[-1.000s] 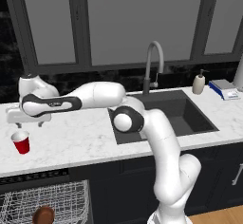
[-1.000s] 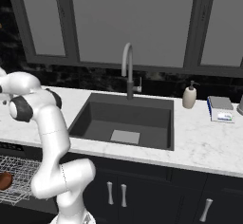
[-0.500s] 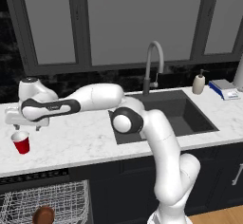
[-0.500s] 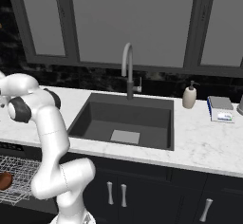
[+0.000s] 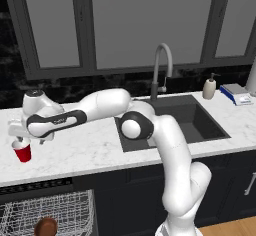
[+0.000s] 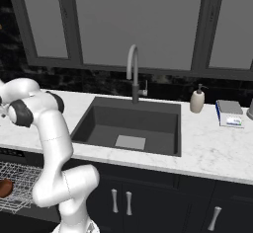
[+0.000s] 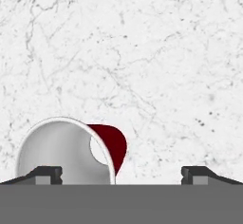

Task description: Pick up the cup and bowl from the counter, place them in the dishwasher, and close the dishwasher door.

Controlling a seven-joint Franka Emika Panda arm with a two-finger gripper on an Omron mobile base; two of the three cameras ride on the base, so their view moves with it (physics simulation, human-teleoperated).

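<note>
While the arm (image 5: 100, 111) stretches far out to the left across the tabletop (image 5: 90, 147), the gripper (image 5: 20, 139) hangs right over the cup (image 5: 22, 152), and its fingers (image 7: 45, 174) stand spread wide, released, holding nothing. Look down through the hand view: the cup (image 7: 71, 152) stands upright on the white marble, its white inside and rim facing up and a sliver of red wall showing on one side. One fingertip sits over the cup's rim, the other finger (image 7: 197, 174) well off to the side over bare marble, so the cup is off-centre between them, nearer one finger than the other. From the left base view, the red cup sits near the left end of the tabletop, close to the front edge, with the hand touching or just above its rim; which one, I cannot tell. Below the tabletop edge, the dishwasher (image 5: 35, 190) is open, its white wire rack (image 5: 60, 212) pulled into sight, and the bowl (image 5: 46, 227) is already lying in that rack, a reddish-brown round at the bottom. The right base view catches the same bowl (image 6: 4, 187) in the rack (image 6: 20, 177) at the far left edge. Over to the right, the dark sink (image 5: 175, 122) with its grey faucet (image 5: 161, 70), a soap bottle (image 5: 209, 87) just behind the sink's right corner, and a blue-and-white box (image 5: 237, 93) near the tabletop's right end.
</note>
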